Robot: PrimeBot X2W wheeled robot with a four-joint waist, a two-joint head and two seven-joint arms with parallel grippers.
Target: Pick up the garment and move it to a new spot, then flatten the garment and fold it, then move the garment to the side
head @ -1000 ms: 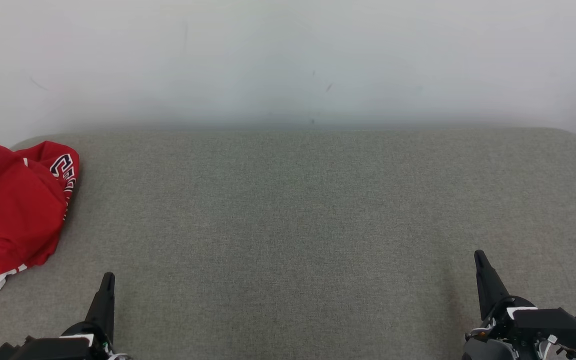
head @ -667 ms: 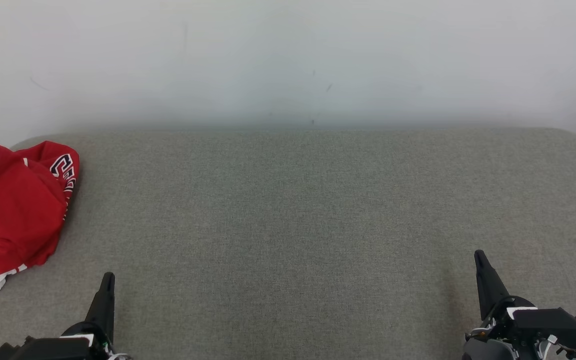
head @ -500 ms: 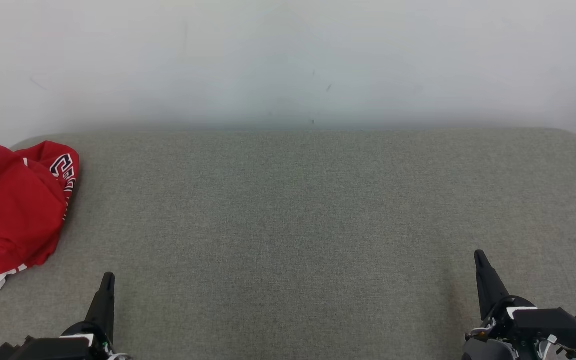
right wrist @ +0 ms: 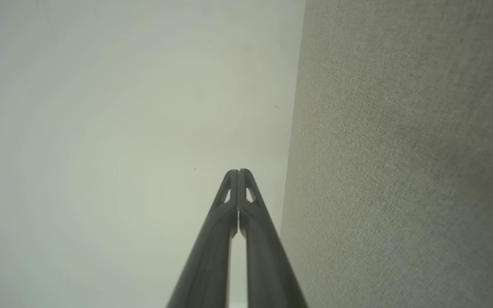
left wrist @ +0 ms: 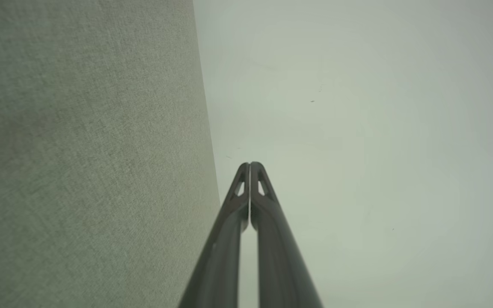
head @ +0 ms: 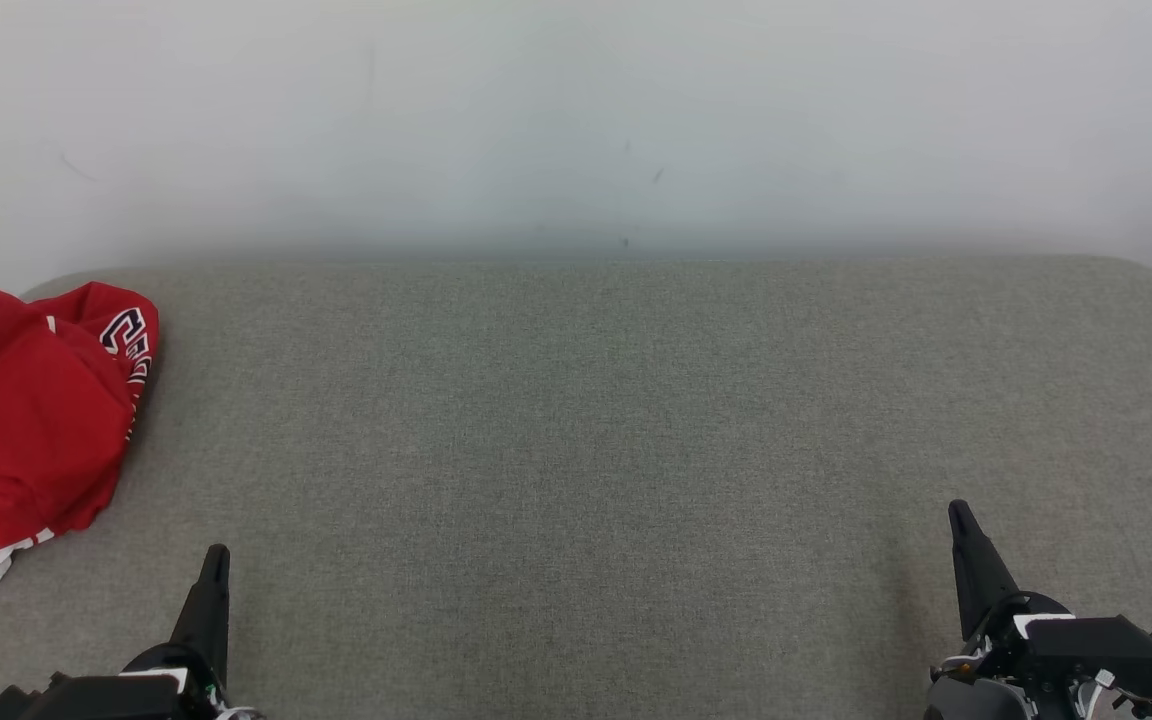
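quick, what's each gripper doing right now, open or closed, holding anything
Left gripper: closed, holding nothing, clear of the red garment.
Right gripper: closed, holding nothing.

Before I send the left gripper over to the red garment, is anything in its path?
Nothing visible does. The left gripper, shut, sits near the front edge. The red garment lies crumpled to its left and mostly ahead, with bare grey cushion between them.

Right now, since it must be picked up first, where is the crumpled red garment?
In the head view the crumpled red garment lies at the far left edge of the grey fabric surface, ahead and left of the left gripper.
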